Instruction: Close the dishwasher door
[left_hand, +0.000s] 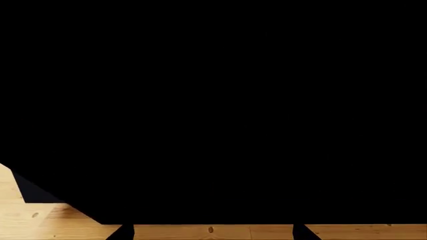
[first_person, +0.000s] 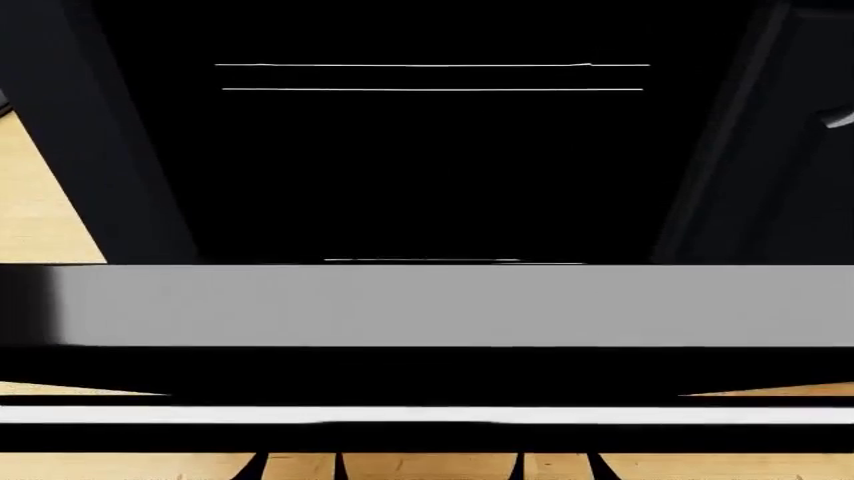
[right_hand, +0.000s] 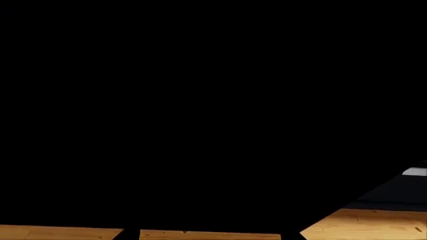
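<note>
The dishwasher door hangs partly open, tilted up, across the head view. Its grey top edge is up and a thin pale edge strip runs along the near side. Below that edge, only the dark fingertips of my left gripper and right gripper show, over the wooden floor. In the left wrist view a flat black panel fills the picture just beyond my left gripper. The right wrist view shows the same black panel beyond my right gripper. Both pairs of fingertips stand wide apart with nothing between them.
The dark dishwasher cavity opens behind the door, with thin white lines across it. Black cabinet fronts stand at the left and right. Light wooden floor shows beside and under the door.
</note>
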